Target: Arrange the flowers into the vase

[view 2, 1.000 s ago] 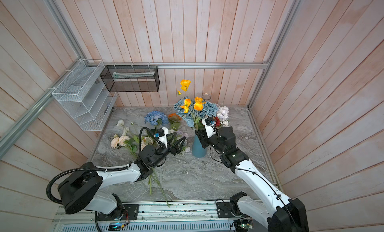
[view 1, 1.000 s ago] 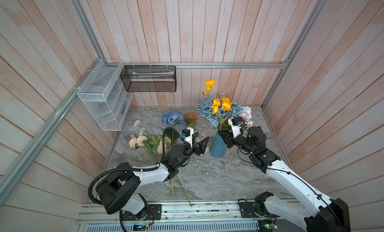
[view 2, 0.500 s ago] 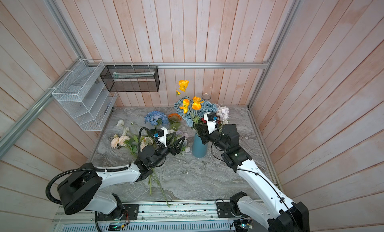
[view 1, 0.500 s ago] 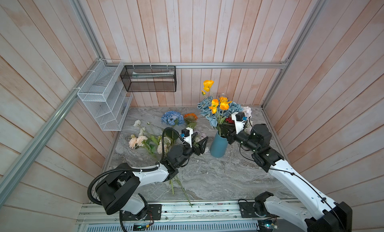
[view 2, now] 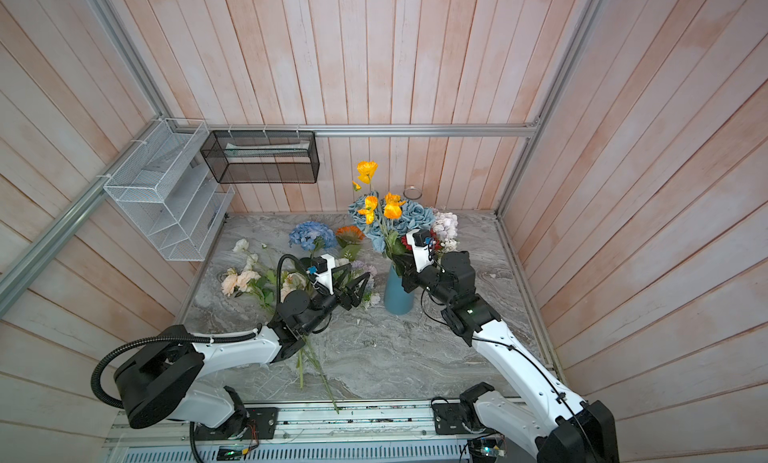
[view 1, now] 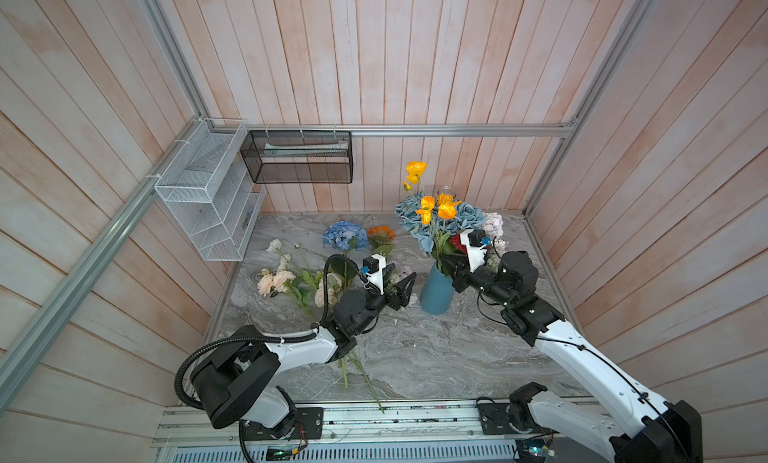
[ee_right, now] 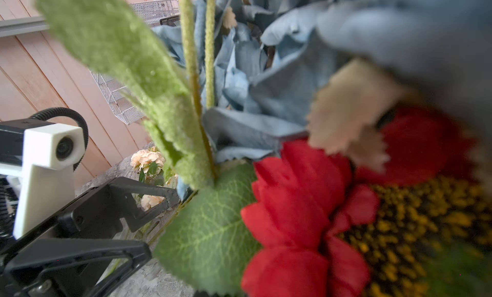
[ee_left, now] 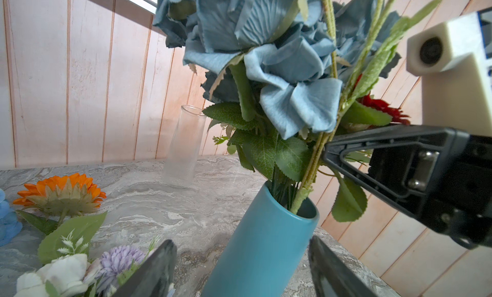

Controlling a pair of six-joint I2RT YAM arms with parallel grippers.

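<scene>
Treat the flowers [view 1: 465,216] as light, wiry and floppy; grip low, never by a bloom. Find some in the teal vase [view 1: 435,294], others loose on the tabletop [view 1: 415,357]. Note left gripper [view 1: 409,290] gaping empty beside the vase; cannot tell closure of right gripper [ee_left: 328,153] among the fuzzy stems [ee_left: 312,167].

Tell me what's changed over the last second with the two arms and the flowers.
The right pincer lifted slightly toward the blooms. Its tip now sits at the stems just above the mouth of the vase. Whether it actually grips them can't be told. The left pincer stays open beside the vase. The vase and the loose flowers on the table have not moved.
</scene>
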